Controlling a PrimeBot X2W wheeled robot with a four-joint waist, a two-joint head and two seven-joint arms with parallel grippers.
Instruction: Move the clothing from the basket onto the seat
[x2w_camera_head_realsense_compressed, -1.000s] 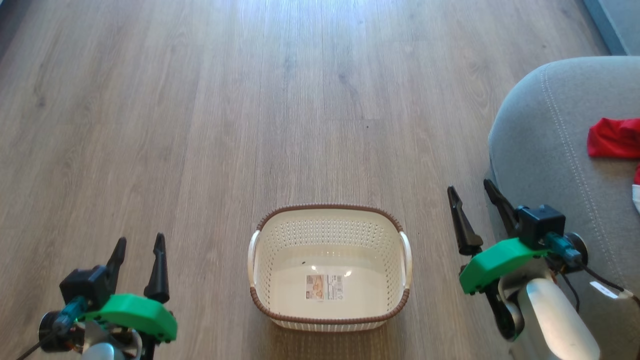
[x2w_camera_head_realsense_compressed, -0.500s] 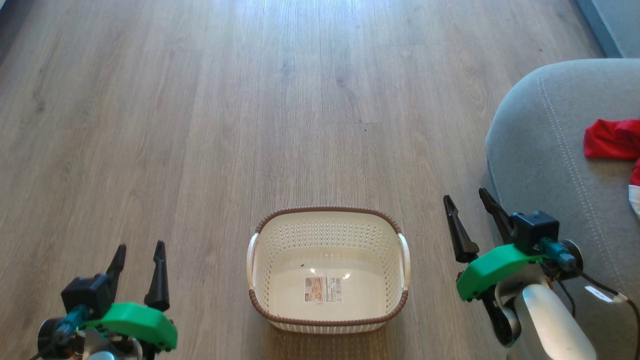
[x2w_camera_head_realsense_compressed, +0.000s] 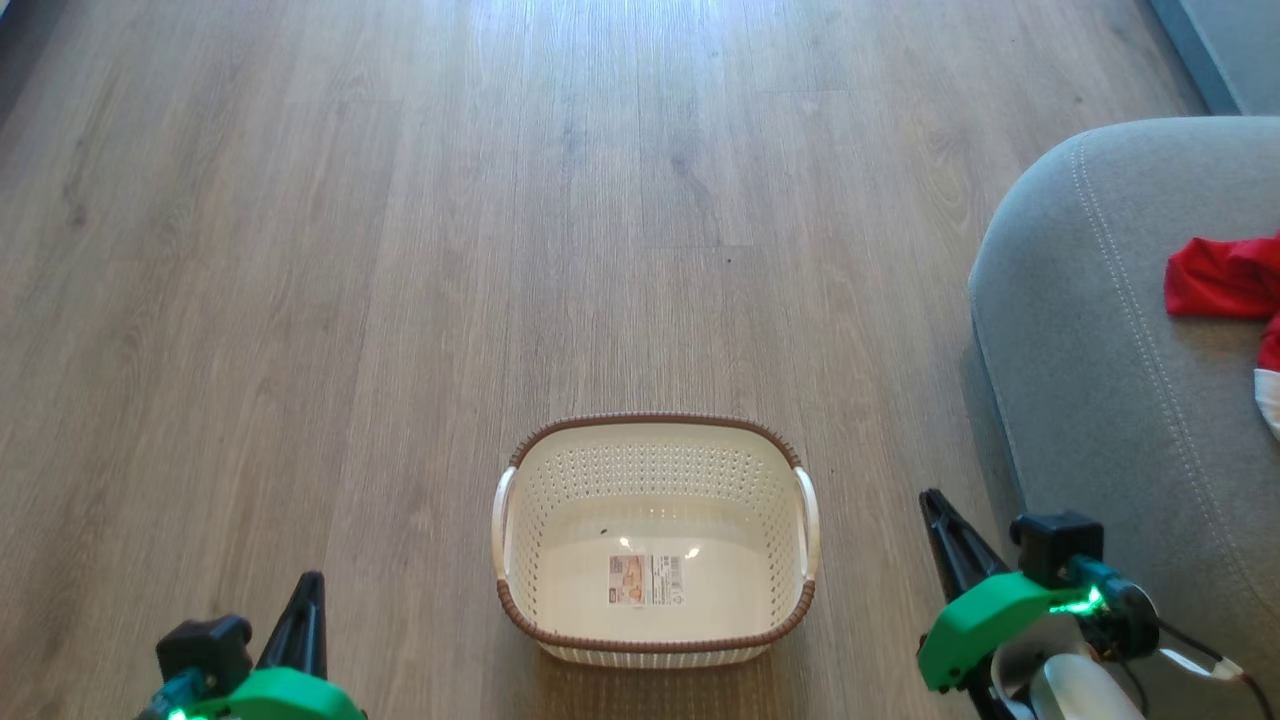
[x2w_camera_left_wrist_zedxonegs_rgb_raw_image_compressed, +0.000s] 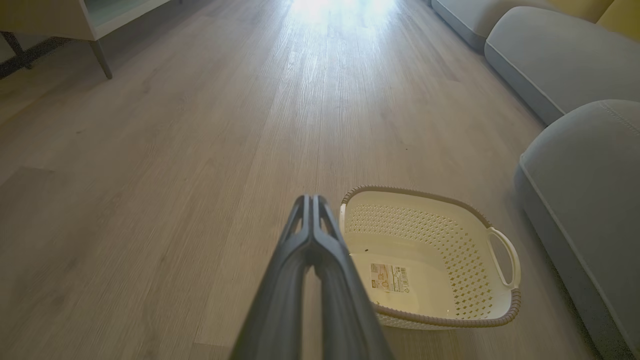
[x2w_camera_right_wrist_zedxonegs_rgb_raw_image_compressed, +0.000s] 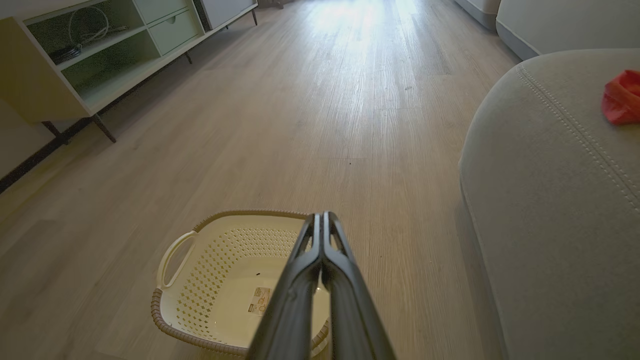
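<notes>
The basket (x2w_camera_head_realsense_compressed: 655, 417) stands empty on the floor (x2w_camera_head_realsense_compressed: 400, 300) at 6 o'clock, the clothing (x2w_camera_head_realsense_compressed: 1215, 275) lies on the seat (x2w_camera_head_realsense_compressed: 1100, 350) at 3 o'clock, and the left tool (x2w_camera_left_wrist_zedxonegs_rgb_raw_image_compressed: 311, 200) and right tool (x2w_camera_right_wrist_zedxonegs_rgb_raw_image_compressed: 320, 216), fingers together on nothing, sit low, presumably because the transfer is complete.

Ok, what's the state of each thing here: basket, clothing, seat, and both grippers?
basket: upright on the floor, empty.
clothing: lying on the seat, out of the basket.
seat: bearing the clothing.
left gripper: shut, holding nothing.
right gripper: shut, holding nothing.
</notes>
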